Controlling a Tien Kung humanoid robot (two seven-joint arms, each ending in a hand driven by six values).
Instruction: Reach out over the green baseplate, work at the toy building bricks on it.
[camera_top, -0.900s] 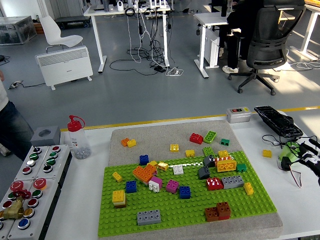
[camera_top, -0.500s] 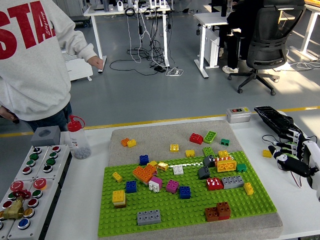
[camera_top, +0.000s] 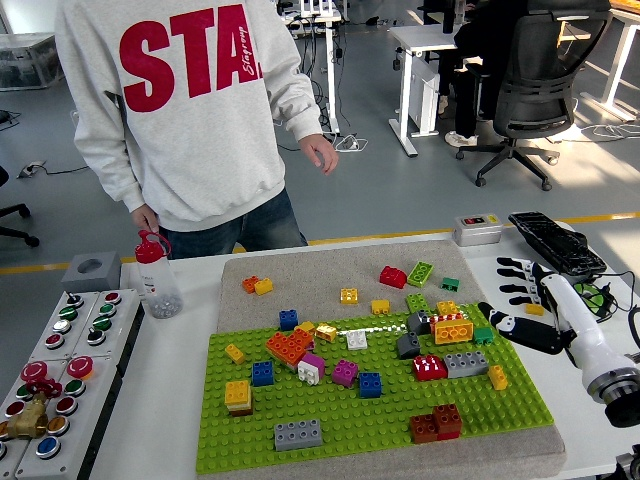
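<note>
While the green baseplate (camera_top: 350, 425) lies mid-table under scattered bricks (camera_top: 290, 346), the right hand (camera_top: 525, 300) hovers at its three-o'clock edge, fingers spread and empty, seemingly lining up on the yellow-and-red brick (camera_top: 451, 328). A person (camera_top: 185, 110) stands at eleven o'clock.

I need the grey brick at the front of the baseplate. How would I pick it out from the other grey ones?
Start at the green baseplate and go to its near edge, left of centre. The long grey brick lies there alone, studs up, with the brown bricks well to its right. The other grey brick sits farther back on the right, touching a red-and-white piece.
</note>
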